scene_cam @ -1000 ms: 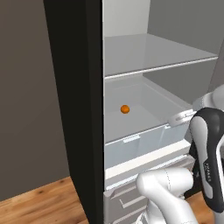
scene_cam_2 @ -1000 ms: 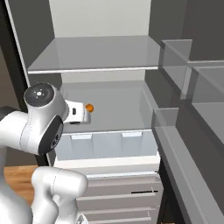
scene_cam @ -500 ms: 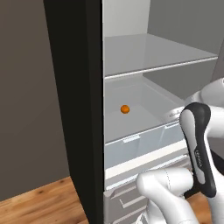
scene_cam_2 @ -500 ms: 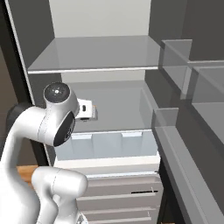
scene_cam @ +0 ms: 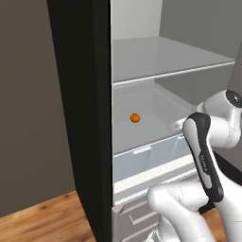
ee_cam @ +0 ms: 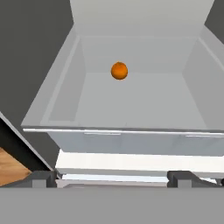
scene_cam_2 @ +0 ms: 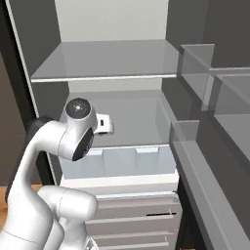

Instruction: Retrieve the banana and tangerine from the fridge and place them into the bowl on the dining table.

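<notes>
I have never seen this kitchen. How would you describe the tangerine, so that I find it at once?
Look into the open fridge, the tall one with black side edges. Below its pale glass shelf there is a wide, pale compartment, and above the stacked drawers. The tangerine lies alone on that compartment's floor, towards the back: a tiny round bright-orange fruit, the only coloured thing among grey and white surfaces.

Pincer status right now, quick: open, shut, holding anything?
Pincer: open and empty, aimed into the fridge toward the tangerine.
</notes>
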Robot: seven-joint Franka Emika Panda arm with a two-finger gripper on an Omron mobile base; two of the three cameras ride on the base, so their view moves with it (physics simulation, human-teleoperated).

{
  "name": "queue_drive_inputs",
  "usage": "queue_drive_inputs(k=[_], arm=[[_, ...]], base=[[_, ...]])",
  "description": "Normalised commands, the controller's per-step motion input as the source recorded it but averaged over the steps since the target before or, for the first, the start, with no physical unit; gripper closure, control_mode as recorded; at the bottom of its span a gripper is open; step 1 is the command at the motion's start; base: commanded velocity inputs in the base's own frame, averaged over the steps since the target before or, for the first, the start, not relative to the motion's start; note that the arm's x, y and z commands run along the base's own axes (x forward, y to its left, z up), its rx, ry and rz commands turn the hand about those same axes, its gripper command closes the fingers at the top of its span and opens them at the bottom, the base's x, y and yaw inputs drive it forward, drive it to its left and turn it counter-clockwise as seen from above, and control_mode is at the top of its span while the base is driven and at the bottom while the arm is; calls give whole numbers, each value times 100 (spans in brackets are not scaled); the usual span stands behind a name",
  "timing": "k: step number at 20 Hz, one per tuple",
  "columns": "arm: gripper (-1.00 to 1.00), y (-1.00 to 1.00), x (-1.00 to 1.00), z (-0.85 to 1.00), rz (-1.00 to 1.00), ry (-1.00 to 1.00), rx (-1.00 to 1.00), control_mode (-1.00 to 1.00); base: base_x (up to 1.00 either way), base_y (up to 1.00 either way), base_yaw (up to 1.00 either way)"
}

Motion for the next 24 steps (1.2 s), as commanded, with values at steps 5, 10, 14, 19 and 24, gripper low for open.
queue_drive_inputs(k=[5,10,14,19,24], arm=[[-100,0,51,-6,4,4,0,-100],[-100,0,47,-10,6,10,0,-100],[-100,0,38,-23,7,6,0,-100],[-100,8,5,-44,6,-1,-2,-100],[-100,13,3,-38,4,-7,-4,-100]], base=[[0,0,0],[0,0,0],[0,0,0],[0,0,0],[0,0,0]])
